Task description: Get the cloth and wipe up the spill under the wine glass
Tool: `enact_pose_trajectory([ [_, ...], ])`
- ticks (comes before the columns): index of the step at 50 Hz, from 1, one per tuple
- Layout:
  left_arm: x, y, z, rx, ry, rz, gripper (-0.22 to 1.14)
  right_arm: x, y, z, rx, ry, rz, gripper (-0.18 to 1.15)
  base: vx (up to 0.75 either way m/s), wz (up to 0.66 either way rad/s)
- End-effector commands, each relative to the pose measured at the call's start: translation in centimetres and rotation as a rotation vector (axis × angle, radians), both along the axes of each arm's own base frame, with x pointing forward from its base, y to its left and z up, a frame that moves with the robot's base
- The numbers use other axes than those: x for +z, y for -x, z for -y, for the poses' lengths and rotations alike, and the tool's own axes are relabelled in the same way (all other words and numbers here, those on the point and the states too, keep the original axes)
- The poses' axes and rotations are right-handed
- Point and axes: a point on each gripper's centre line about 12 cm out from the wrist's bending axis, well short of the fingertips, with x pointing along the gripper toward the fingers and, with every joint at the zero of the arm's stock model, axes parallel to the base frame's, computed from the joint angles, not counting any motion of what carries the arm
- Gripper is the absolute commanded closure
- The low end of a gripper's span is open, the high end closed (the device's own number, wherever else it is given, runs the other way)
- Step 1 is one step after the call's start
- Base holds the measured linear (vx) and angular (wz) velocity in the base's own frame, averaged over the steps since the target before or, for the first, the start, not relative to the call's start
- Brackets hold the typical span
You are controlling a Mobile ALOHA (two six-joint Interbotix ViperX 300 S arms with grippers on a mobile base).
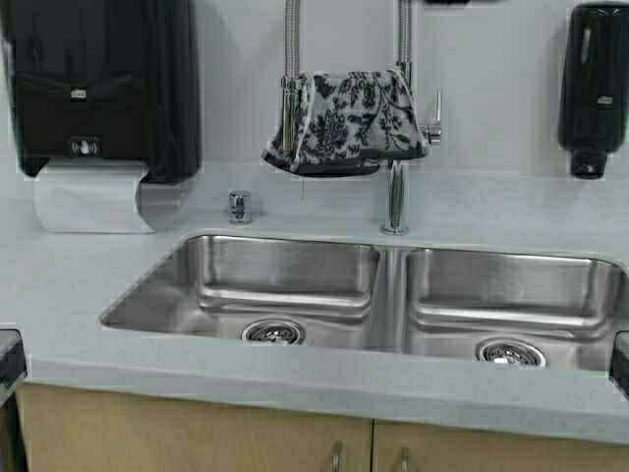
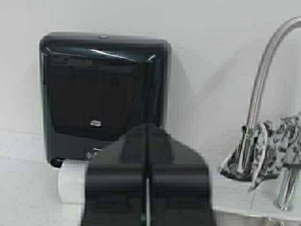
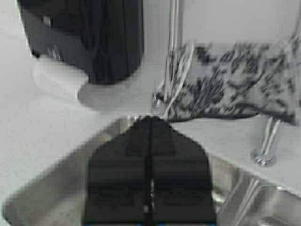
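One cloth (image 1: 346,120) over the faucet (image 1: 395,197), both arms raised.

The right gripper (image 3: 149,188) is sitting at six o'clock, fingers pressed together, above the steel sink (image 3: 56,188). The cloth (image 3: 235,84) is hanging draped over the faucet (image 3: 265,141) at two o'clock. A black dispenser (image 3: 89,37) is standing at eleven o'clock with white paper (image 3: 56,77) showing beneath.

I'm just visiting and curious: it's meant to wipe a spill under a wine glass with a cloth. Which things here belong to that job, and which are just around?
For the job:
- cloth, draped over the faucet
- left tool and right tool, both shut
- no wine glass in view

Just around:
- towel dispenser
- soap dispenser
- sink
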Motion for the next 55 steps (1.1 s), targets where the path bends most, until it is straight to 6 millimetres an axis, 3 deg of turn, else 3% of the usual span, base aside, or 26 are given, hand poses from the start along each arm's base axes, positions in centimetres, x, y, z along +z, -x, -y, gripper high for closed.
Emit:
enact_pose_trajectory([
  [1, 0.4, 0.1, 0.0, 0.000, -0.001, 0.014, 0.89, -2.0, -1.1, -2.1, 0.044, -0.001, 0.018, 0.90, 0.20, 0.02],
  [14, 0.3, 0.1, 0.0, 0.000, 0.000, 0.014, 0.89, -6.7, -2.6, -3.5, 0.063, 0.018, -0.023, 0.77, 0.18, 0.03],
  [28, 0.4, 0.1, 0.0, 0.000, 0.000, 0.015, 0.89, -11.2, -3.5, -4.1, 0.055, -0.010, -0.104, 0.37, 0.15, 0.08],
  [41, 0.4, 0.2, 0.0, 0.000, 0.002, 0.017, 0.89, -13.6, -4.6, -4.7, 0.040, -0.113, -0.129, 0.02, 0.12, 0.06],
  [55, 0.4, 0.3, 0.0, 0.000, 0.002, 0.023, 0.89, -14.3, -6.7, -5.6, 0.021, -0.161, -0.076, -0.02, 0.11, 0.05],
])
